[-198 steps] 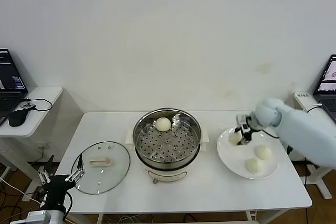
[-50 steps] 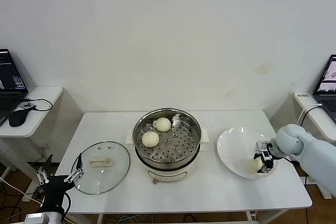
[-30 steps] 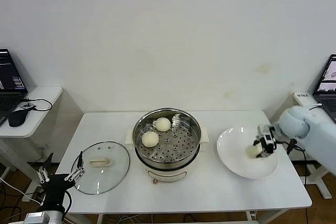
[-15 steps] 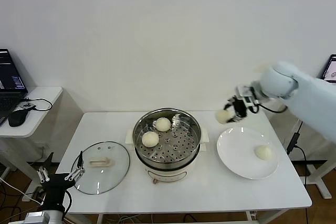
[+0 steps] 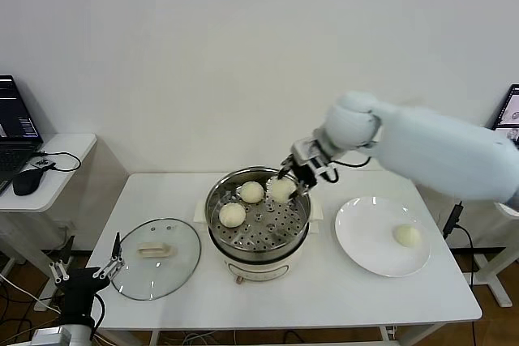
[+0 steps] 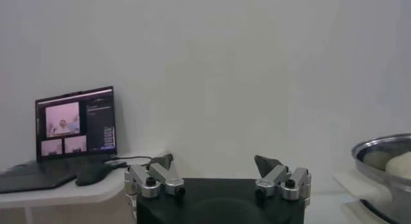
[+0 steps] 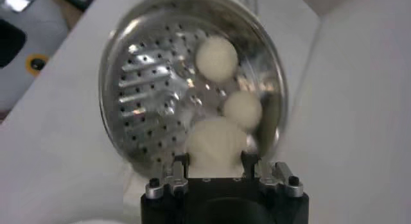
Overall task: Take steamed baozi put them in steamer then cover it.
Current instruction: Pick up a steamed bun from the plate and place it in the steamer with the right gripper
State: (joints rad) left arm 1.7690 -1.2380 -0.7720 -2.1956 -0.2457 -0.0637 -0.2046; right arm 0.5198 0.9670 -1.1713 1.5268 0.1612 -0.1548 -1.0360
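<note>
Your right gripper (image 5: 297,174) is clamped on a baozi (image 5: 281,189), held over the back right part of the steamer (image 5: 258,218). The right arm reaches in from your right, across the far side of the bench (image 5: 324,297), forearm angled down toward the pot.

Room: white bench against a plain white wall. The steamer sits mid-bench on its cream base. A small side table (image 5: 49,169) with a laptop (image 5: 16,123) and mouse (image 5: 26,181) stands off the left end; another laptop screen (image 5: 509,119) shows at the far right edge.

On the perforated tray you have two buns already: one at the back (image 5: 252,192), one toward the front left (image 5: 233,215). The fourth bun (image 5: 406,236) lies on the white plate (image 5: 365,241) to the right of the steamer. The cover (image 5: 156,257) lies flat on the bench left of the steamer, handle up.

Your left gripper (image 5: 84,271) is parked low off the bench's front left corner, fingers spread, nothing in it.

Right wrist view only: the held baozi (image 7: 216,144) sits between the fingers, directly above the tray, just beside the nearer tray bun (image 7: 242,109). Left wrist view only: left gripper (image 6: 218,174) wide apart, steamer rim (image 6: 383,152) seen side-on.
</note>
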